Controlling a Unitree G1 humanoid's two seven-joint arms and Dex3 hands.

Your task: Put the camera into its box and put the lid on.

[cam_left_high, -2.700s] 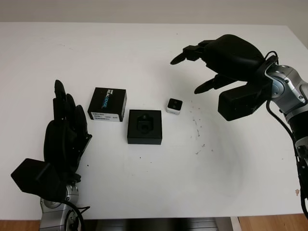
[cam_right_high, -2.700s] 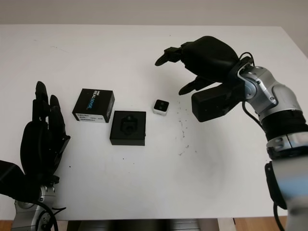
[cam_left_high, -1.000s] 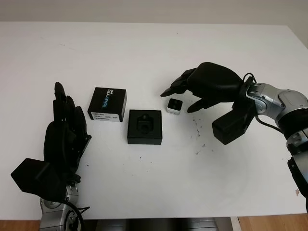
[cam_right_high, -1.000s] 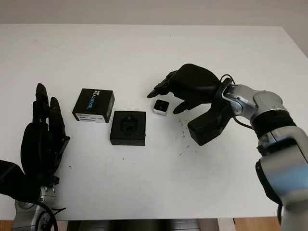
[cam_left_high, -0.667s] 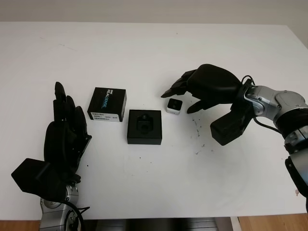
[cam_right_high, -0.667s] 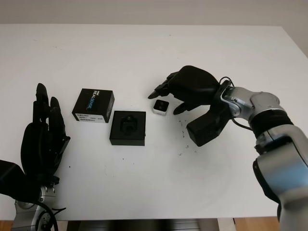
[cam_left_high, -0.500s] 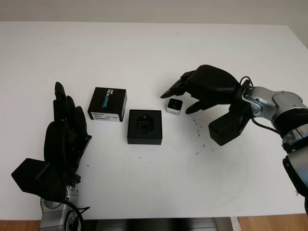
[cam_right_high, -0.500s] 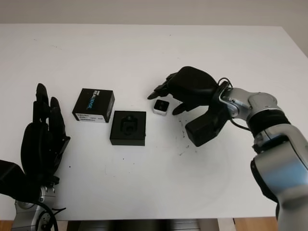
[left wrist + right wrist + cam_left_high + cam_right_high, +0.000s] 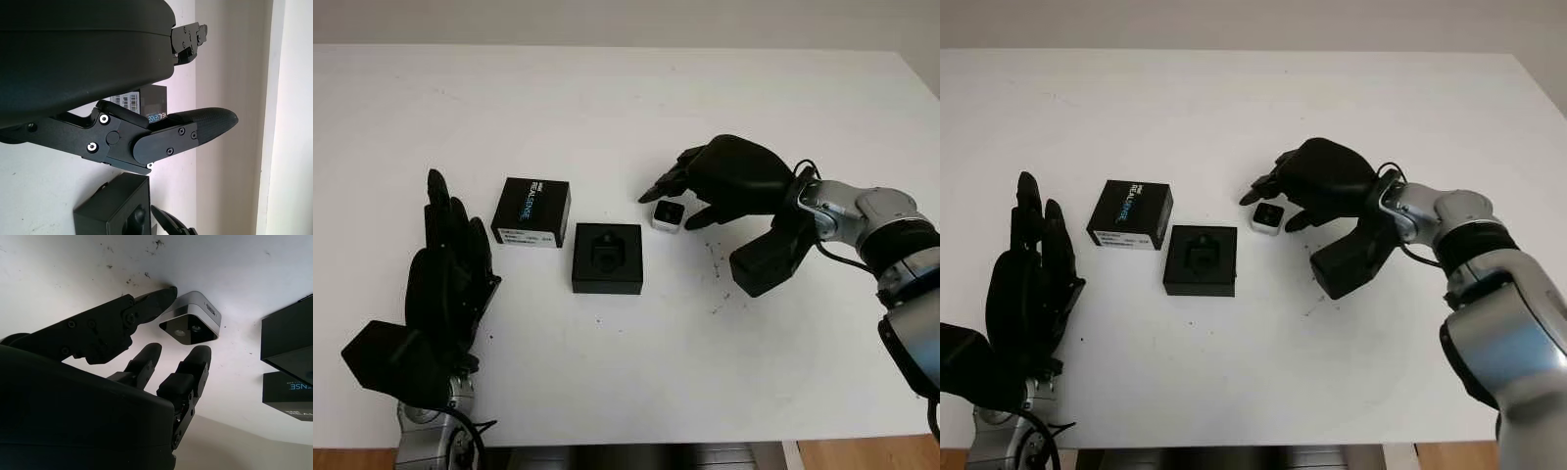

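The camera (image 9: pixel 668 215), a small silver cube with a black face, sits on the white table just right of the box base. The black box base (image 9: pixel 608 258) lies open with its moulded insert showing. Its black printed lid (image 9: pixel 531 212) lies to the left of the base. My right hand (image 9: pixel 670 206) arches low over the camera, fingers on its far left side and thumb on its near right. In the right wrist view the thumb tip (image 9: pixel 164 294) is at the camera's (image 9: pixel 191 324) corner and the other fingertips stand apart from it. My left hand (image 9: pixel 445 284) is open near the table's front left.
Dark specks (image 9: pixel 715 259) mark the white table (image 9: pixel 607 98) to the right of the camera. The table's front edge runs beneath my left wrist.
My right hand came down from high at the back right onto the camera and crept a little left around it. Camera, base, lid and left hand have not moved.
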